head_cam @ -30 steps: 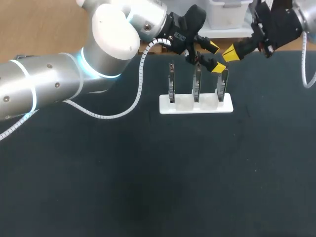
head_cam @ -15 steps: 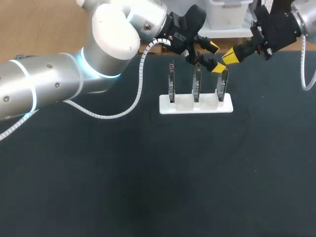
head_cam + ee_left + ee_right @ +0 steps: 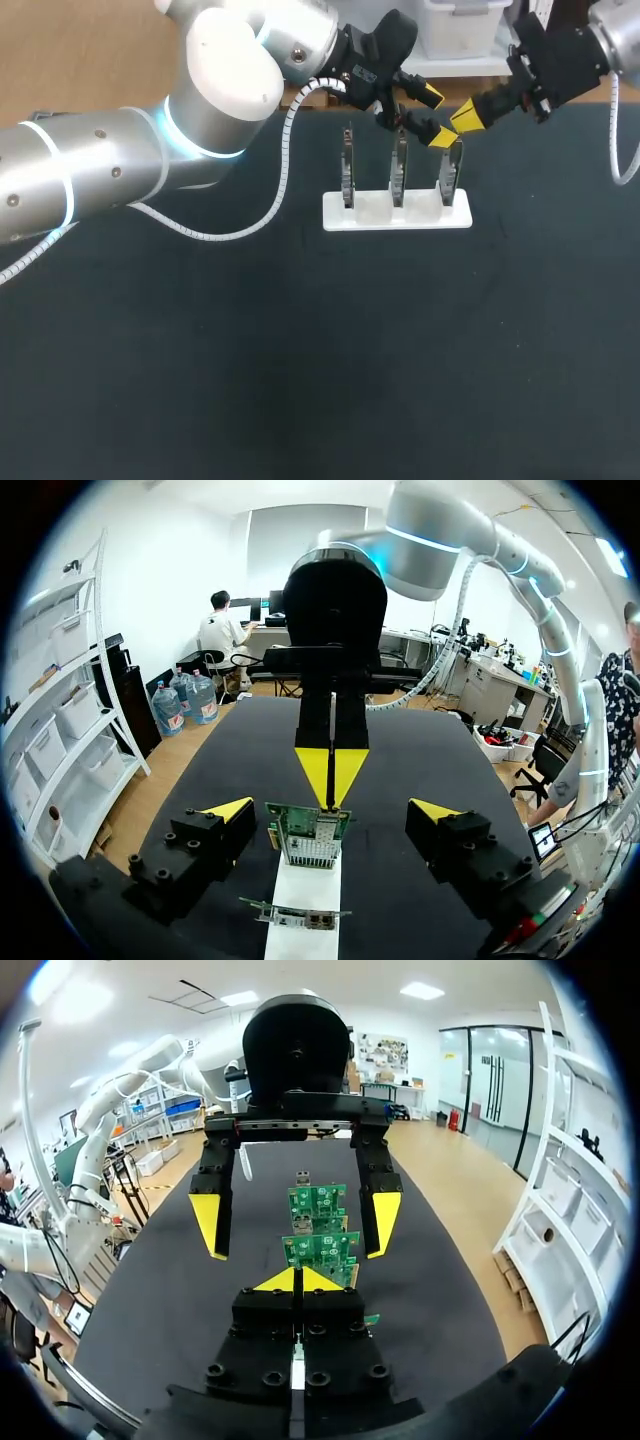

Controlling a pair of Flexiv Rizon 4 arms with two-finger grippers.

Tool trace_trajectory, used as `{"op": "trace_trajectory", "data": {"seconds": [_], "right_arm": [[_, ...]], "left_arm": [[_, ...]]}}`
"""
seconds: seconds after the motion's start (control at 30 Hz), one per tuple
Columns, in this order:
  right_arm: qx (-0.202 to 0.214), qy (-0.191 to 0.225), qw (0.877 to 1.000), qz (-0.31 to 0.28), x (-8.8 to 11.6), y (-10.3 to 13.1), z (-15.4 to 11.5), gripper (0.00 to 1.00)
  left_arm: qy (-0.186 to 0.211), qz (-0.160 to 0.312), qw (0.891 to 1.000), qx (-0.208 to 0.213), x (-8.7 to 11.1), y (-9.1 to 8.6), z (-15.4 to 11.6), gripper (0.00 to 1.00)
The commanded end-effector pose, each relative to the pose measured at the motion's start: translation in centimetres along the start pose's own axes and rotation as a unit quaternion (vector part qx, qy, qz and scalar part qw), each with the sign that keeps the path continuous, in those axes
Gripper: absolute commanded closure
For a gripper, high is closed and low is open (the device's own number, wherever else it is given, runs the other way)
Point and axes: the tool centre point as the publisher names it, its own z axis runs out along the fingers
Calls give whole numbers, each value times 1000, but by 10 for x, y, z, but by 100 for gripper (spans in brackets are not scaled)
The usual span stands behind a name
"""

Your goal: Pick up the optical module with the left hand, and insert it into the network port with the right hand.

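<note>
At the black counter's (image 3: 300,350) far edge a white rack (image 3: 397,212) holds three upright green circuit cards (image 3: 399,165). My left jaws stand spread over them, my right jaws pressed together alongside. The optical module I cannot find; I'd judge it light and stiff, best pinched by its sides.

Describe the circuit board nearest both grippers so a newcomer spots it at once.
On the dark table stands a white holder with three upright circuit boards in a row. Take the right-end board in the head view: only it has the left gripper and right gripper tips close by its top.
</note>
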Motion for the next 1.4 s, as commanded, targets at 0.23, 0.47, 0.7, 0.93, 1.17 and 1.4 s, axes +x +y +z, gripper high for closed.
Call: {"op": "trace_trajectory", "data": {"seconds": [0.23,0.47,0.7,0.93,1.17,1.4], "right_arm": [[-4,2,1000,2,6,-1,4,100],[-4,2,1000,8,9,-1,4,100],[-2,-1,1000,8,10,-2,3,100],[16,-18,1000,-6,0,-4,-5,100],[35,-30,999,-23,-14,-4,-19,100],[46,-26,998,-22,-12,2,-27,100]], "left_arm": [[0,1,1000,1,0,1,0,0],[0,1,1000,1,0,1,0,0],[0,1,1000,1,0,1,0,0],[0,1,1000,1,0,1,0,0],[0,1,1000,1,0,1,0,0],[-2,1,1000,1,0,2,0,0]]}}
